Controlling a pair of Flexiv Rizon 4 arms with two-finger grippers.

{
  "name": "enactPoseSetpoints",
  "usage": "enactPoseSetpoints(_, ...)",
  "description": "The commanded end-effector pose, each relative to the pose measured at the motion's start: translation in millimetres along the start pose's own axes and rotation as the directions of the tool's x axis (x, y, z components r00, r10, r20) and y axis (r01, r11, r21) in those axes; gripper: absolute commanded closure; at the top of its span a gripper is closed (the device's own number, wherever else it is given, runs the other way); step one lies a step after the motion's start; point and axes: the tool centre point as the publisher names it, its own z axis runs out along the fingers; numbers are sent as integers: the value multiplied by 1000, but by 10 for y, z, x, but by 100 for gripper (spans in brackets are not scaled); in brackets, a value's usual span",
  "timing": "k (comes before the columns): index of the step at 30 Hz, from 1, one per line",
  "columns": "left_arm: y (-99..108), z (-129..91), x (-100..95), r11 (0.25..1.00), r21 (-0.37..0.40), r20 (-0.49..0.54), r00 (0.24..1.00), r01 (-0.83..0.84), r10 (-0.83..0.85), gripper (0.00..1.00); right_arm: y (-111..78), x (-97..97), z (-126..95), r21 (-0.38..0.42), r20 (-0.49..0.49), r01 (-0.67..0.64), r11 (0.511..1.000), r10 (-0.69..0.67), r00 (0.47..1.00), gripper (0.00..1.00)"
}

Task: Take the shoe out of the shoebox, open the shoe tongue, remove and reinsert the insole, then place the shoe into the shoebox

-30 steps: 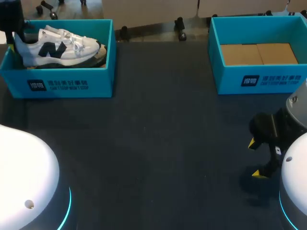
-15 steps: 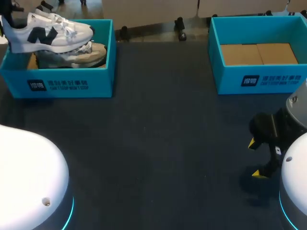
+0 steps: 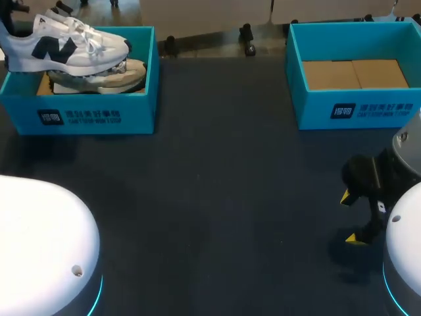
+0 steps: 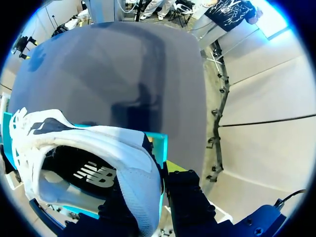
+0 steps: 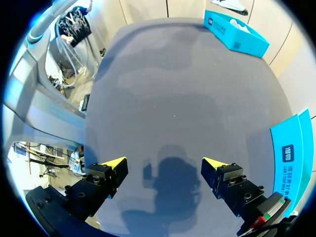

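A white shoe (image 3: 66,46) with a dark side mark hangs toe-right over the left teal shoebox (image 3: 99,115), its sole above the box's rim. My left gripper (image 4: 148,207) is shut on the shoe's heel wall; in the left wrist view the shoe (image 4: 89,148) opens ahead of the fingers, with its dark insole showing. In the head view only a dark piece of that arm shows at the back left corner. A second, greyer shoe (image 3: 105,76) lies inside the box beneath. My right gripper (image 3: 351,217) stands open low over the table at the front right, nothing between its fingers (image 5: 163,165).
A second teal shoebox (image 3: 355,108) with a brown cardboard floor stands at the back right; its wall (image 5: 291,153) shows beside my right gripper. Dark table cloth spreads between the two boxes.
The left gripper has lifted the white shoe up out of the box and a little to the left, uncovering the second shoe beneath. The right arm has kept still.
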Motion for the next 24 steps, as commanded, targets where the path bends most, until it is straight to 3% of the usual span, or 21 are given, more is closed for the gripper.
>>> enactPoseSetpoints(1, -65, -12, 11, 999, -43, 1, 1000, 0, 0, 100, -4, 19, 3, 1, 4, 0, 1000, 0, 1000, 0)
enactPoseSetpoints(6, -116, 11, 6, 999, -52, -7, 1000, -2, 2, 100, -4, 19, 3, 1, 4, 0, 1000, 0, 1000, 0)
enactPoseSetpoints(16, -718, -399, 76, 999, -47, 38, 999, 11, -10, 100, -4, 19, 3, 1, 4, 0, 1000, 0, 1000, 0)
enactPoseSetpoints(24, -1303, -471, -76, 988, -146, 0, 999, 40, -40, 100, -4, 19, 3, 1, 4, 0, 1000, 0, 1000, 0)
